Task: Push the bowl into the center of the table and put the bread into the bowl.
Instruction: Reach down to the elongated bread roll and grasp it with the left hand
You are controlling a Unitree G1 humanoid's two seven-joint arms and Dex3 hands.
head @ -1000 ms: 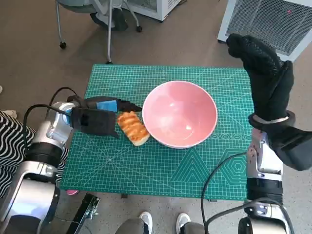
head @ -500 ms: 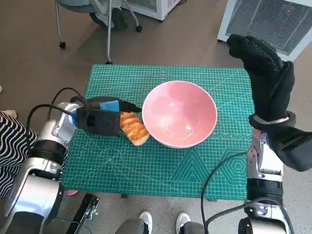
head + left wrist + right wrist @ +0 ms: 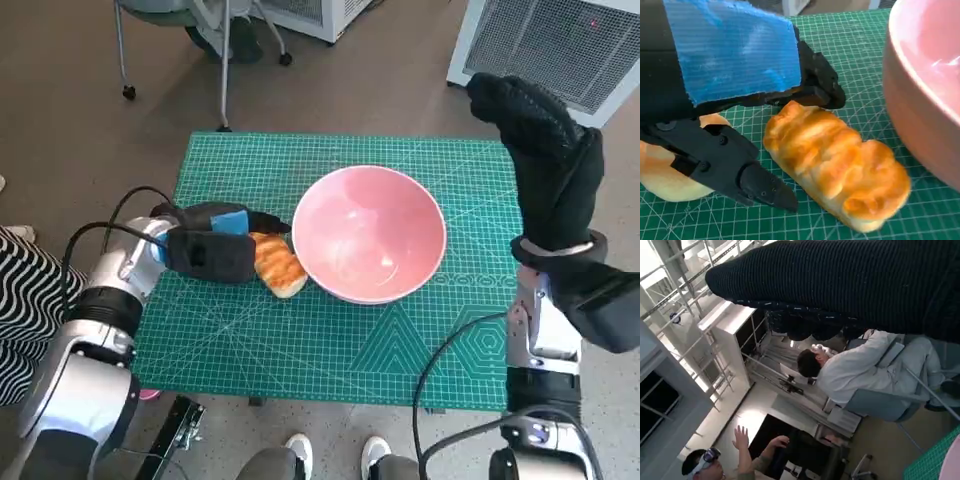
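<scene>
While a pink bowl (image 3: 368, 234) sits near the middle of a green cutting mat (image 3: 300, 340), a golden bread roll (image 3: 278, 264) lies on the mat just beside the bowl's rim, on the robot's left. The left hand (image 3: 212, 247), black with blue tape on its back, is just to the left of the roll with its fingers (image 3: 760, 186) spread, not visibly gripping it. The right hand (image 3: 545, 150), in a black knitted glove, is raised upright above the table's right edge, holding nothing, fingers extended close together.
</scene>
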